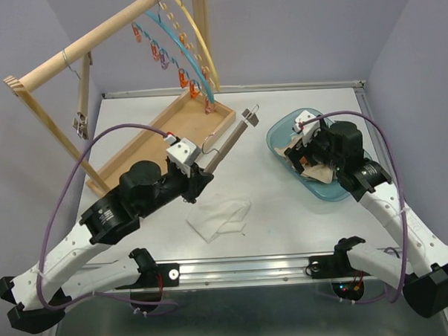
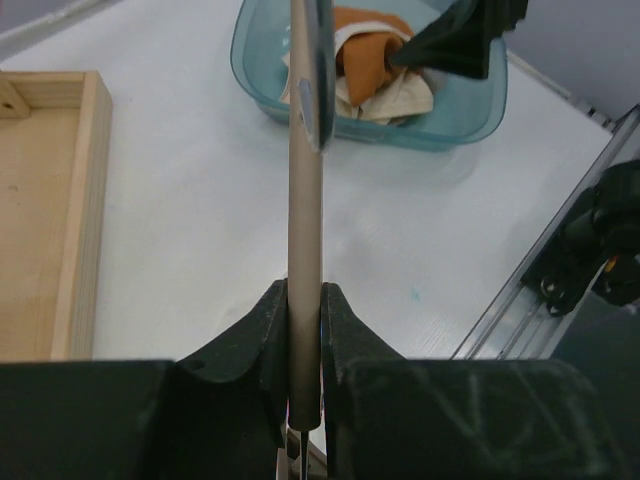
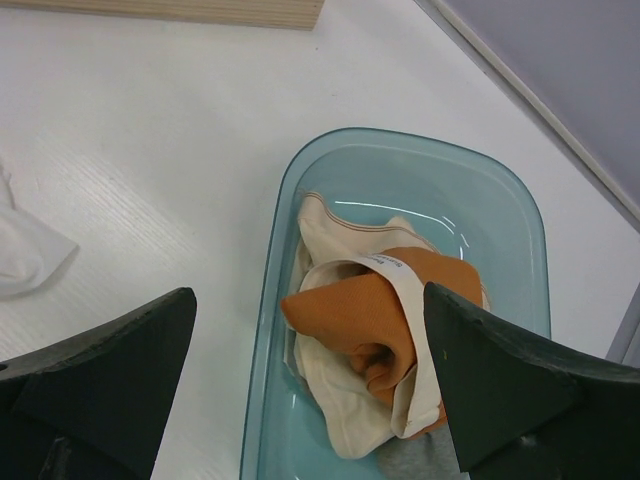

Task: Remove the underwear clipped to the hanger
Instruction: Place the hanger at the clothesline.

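Observation:
My left gripper [image 1: 198,173] is shut on the beige bar of the hanger [image 1: 227,144], which points toward the far right high above the table. In the left wrist view the bar [image 2: 303,220] runs straight out from between the closed jaws, with a metal clip [image 2: 312,100] near its far end. A white underwear piece [image 1: 219,216] lies crumpled on the table in front of the left arm. My right gripper [image 3: 310,293] hangs open over the teal bin [image 3: 285,200]. In the bin lies a rust-orange underwear [image 3: 365,310] on cream ones [image 3: 345,410].
A wooden rack [image 1: 85,47] stands at the back left with a metal clip [image 1: 81,126] dangling from it. Curved hangers with orange clips [image 1: 183,73] hang over a wooden tray [image 1: 170,129]. A metal rail [image 1: 243,267] runs along the near table edge.

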